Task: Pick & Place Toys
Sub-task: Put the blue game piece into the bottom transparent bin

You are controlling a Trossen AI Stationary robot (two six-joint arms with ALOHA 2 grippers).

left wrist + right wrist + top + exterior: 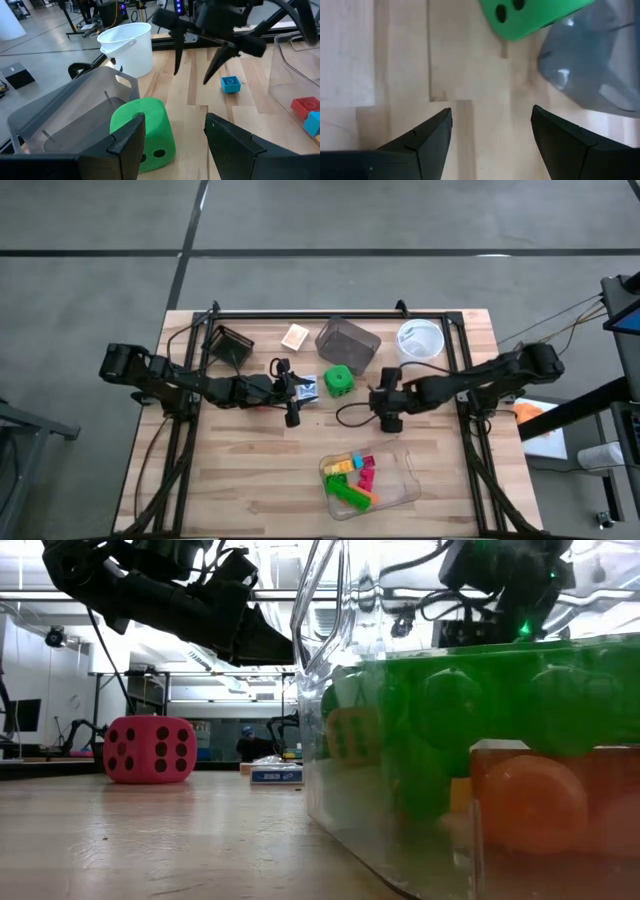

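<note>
Green die: directly ahead of the left gripper, just beyond its part-open, empty fingers, against a grey bin. Right gripper: also part-open and empty, die farther ahead; left arm judged nearer.

Two dice, one green and one pink-red, one white bowl, one clear tray of bricks, one loose teal brick, two card packs.

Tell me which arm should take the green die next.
Left, probably. The left gripper is open beside the green die, which fills part of its wrist view. The right gripper, also open, sits slightly farther off.
</note>
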